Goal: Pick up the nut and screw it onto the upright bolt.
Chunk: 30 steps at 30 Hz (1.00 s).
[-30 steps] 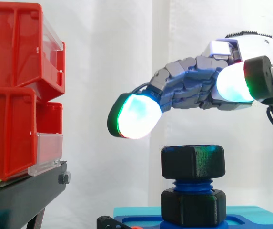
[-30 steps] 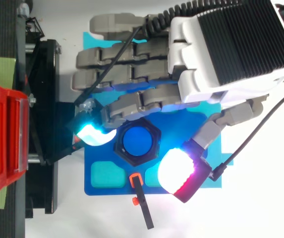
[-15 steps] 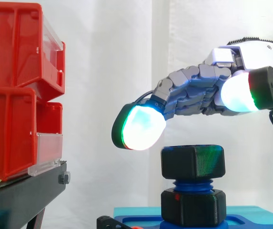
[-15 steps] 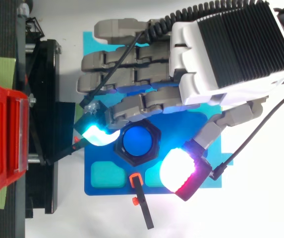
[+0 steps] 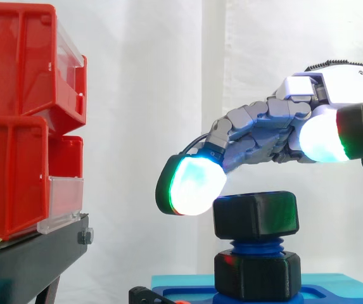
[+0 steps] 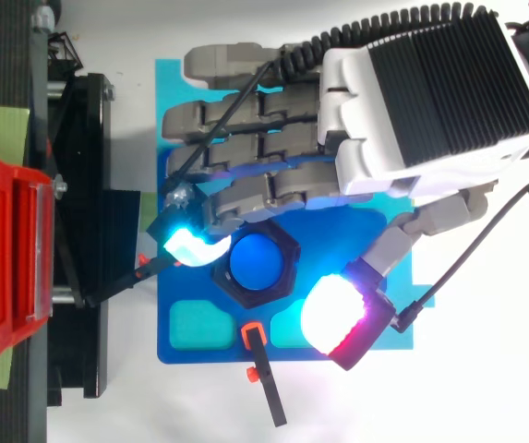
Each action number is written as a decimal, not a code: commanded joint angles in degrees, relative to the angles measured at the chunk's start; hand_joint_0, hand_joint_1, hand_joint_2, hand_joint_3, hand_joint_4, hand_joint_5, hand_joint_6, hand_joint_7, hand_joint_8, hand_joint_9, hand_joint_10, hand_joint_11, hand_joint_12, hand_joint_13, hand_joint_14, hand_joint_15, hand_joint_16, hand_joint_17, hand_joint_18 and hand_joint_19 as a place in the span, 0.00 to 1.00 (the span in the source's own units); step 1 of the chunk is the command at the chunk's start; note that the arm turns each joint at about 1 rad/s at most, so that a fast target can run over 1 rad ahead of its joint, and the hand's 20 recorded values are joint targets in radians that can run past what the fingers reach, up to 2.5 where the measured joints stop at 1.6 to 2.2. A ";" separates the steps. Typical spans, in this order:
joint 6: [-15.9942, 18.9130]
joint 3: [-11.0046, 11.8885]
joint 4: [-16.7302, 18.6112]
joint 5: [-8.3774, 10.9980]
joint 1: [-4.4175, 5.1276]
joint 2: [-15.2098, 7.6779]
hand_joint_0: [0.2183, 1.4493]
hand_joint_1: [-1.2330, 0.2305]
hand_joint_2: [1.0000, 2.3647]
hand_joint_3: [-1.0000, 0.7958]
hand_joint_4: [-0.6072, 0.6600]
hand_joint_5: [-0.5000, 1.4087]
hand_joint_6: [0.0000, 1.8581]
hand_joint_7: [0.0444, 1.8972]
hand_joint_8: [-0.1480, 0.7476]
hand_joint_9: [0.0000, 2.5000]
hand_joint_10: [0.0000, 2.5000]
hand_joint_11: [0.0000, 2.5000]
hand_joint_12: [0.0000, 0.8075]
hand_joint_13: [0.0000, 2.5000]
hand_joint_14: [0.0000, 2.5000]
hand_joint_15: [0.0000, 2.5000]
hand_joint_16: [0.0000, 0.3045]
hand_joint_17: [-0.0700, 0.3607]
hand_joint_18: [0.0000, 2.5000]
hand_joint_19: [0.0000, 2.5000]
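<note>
Already the nut (image 5: 256, 215) sat atop the upright bolt (image 5: 256, 244), a few blue threads showing beneath it, near the edge of the tray (image 6: 209, 353) that faced the red bins (image 5: 16, 114). The hand (image 6: 430, 101) hovered close over it, loosely bent and holding nothing. One glowing fingertip (image 5: 194, 187) hung just beside the nut's upper corner, and the thumb pad (image 6: 333, 314) stood off the opposite side. They were spread, I judged, to straddle the nut for a turn.

A white surface (image 6: 199, 406) carries a blue tray (image 6: 174, 355) and a black stand (image 6: 89, 185).
</note>
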 commanded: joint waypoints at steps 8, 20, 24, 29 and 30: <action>0.00 0.05 -0.05 -0.25 -0.57 0.09 0.23 0.64 0.00 0.28 0.68 0.27 0.27 0.56 0.45 0.42 0.00 0.00 0.36 0.25 0.00 0.00 0.08 0.30 0.08 0.00; -0.62 2.25 -3.21 -1.75 -1.37 0.17 0.26 0.63 0.00 0.28 0.52 0.32 0.28 0.73 0.43 0.74 0.00 0.10 0.29 0.51 0.00 0.04 0.05 0.24 0.35 0.07; -2.11 3.65 -6.90 -1.75 -1.63 0.17 0.25 0.62 0.00 0.28 0.53 0.32 0.28 0.74 0.44 0.85 0.01 0.16 0.28 0.60 0.00 0.06 0.05 0.25 0.44 0.14; -4.04 5.85 -11.39 -1.75 -1.89 0.17 0.25 0.62 0.00 0.28 0.52 0.32 0.27 0.74 0.46 0.87 0.01 0.18 0.29 0.62 0.00 0.07 0.06 0.25 0.44 0.14; -4.13 6.11 -11.83 -1.75 -1.89 0.17 0.25 0.62 0.00 0.28 0.53 0.31 0.27 0.71 0.46 0.85 0.01 0.18 0.30 0.61 0.00 0.07 0.06 0.26 0.42 0.13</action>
